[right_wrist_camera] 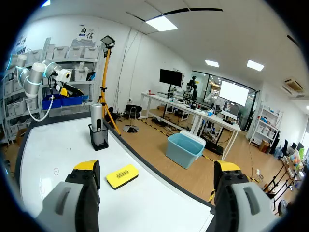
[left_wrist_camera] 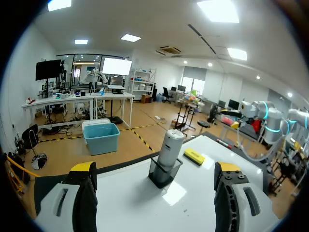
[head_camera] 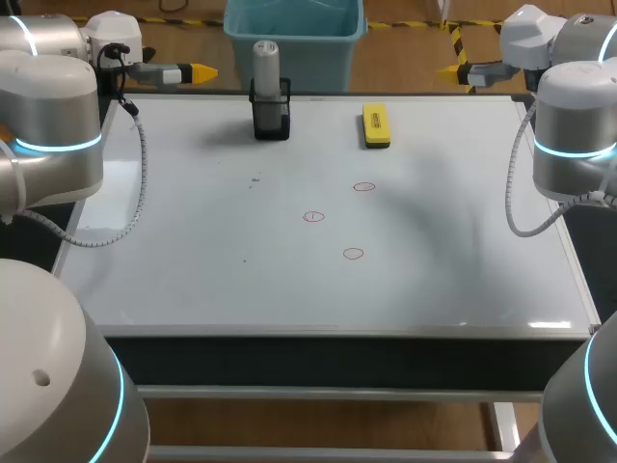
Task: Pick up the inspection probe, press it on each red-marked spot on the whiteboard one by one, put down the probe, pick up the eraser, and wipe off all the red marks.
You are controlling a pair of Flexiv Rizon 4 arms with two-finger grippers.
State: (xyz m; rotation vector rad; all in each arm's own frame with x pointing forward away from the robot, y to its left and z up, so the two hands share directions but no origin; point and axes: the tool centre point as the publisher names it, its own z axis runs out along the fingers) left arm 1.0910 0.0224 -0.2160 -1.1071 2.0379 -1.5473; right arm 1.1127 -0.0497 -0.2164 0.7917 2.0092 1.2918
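Left hand (head_camera: 196, 71) and right hand (head_camera: 453, 70) hang over the far corners of the whiteboard (head_camera: 193, 280). Each has its yellow-tipped fingers spread wide, with nothing held between them. Nearest on the board is a small red circle (head_camera: 353, 254). A second red circle (head_camera: 313, 216) lies a little farther back and to the left, and a third red circle (head_camera: 363, 186) sits farther still, to the right. All three are well apart from both hands. Beyond them, near the far edge and right of centre, the yellow eraser (head_camera: 376, 126) lies flat. To its left, apart from it, stands a black holder (head_camera: 271, 114), open at the top. The grey inspection probe (head_camera: 266, 63) is upright inside it, its upper part rising above the rim. The left hand is the closer of the two to the holder.
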